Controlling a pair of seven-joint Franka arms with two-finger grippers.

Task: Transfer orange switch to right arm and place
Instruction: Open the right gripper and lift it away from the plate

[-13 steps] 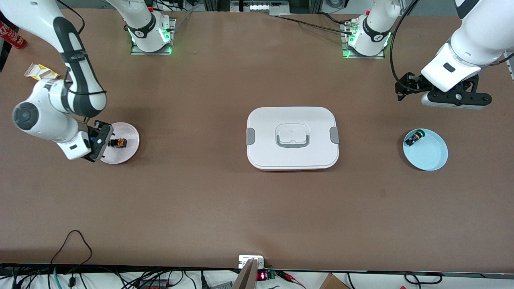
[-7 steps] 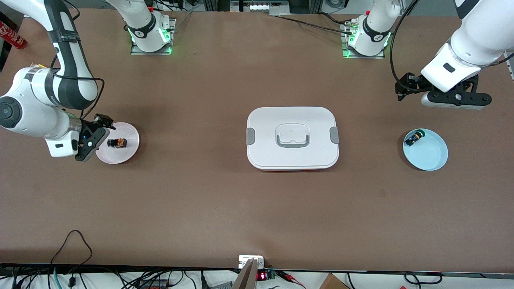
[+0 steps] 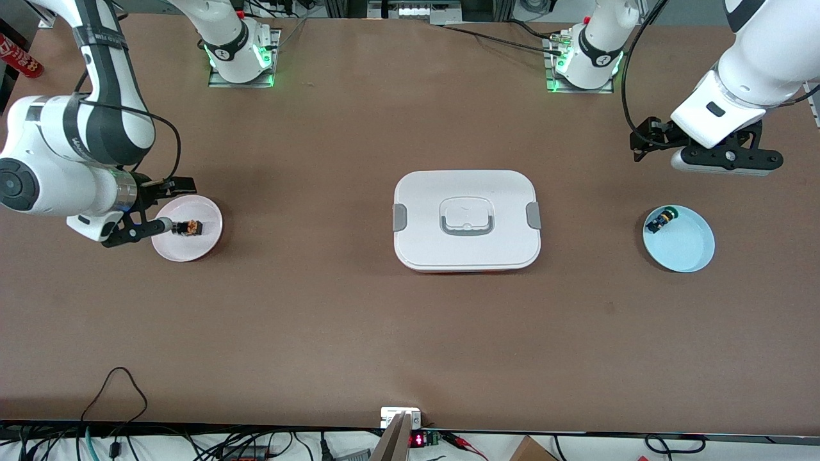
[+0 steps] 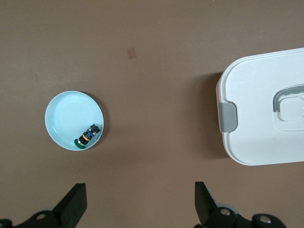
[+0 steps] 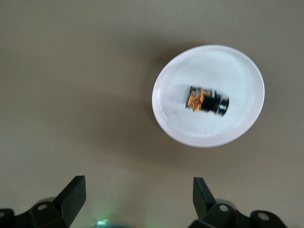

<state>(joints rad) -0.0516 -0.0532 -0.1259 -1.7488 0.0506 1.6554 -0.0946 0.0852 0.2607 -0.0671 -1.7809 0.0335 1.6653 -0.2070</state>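
Observation:
The orange switch (image 3: 188, 226) lies on its side on a pinkish-white plate (image 3: 206, 246) toward the right arm's end of the table. It also shows in the right wrist view (image 5: 206, 100) on that plate (image 5: 209, 135). My right gripper (image 3: 174, 205) is open and empty, near the plate and well above the switch, not touching it. In the right wrist view the right gripper (image 5: 137, 194) has its jaws spread wide over bare table. My left gripper (image 3: 705, 152) is open and empty and waits over the table near the left arm's end; it also shows in its own view (image 4: 140, 199).
A white lidded box (image 3: 423, 246) sits mid-table and shows in the left wrist view (image 4: 256, 95). A light blue plate (image 3: 690, 251) holds a green-capped switch (image 3: 661, 220), also seen in the left wrist view (image 4: 89, 137). A red can (image 3: 19, 57) lies at the table's edge.
My right arm has risen and its gripper has turned. The orange switch stays on the plate. The left arm has not moved.

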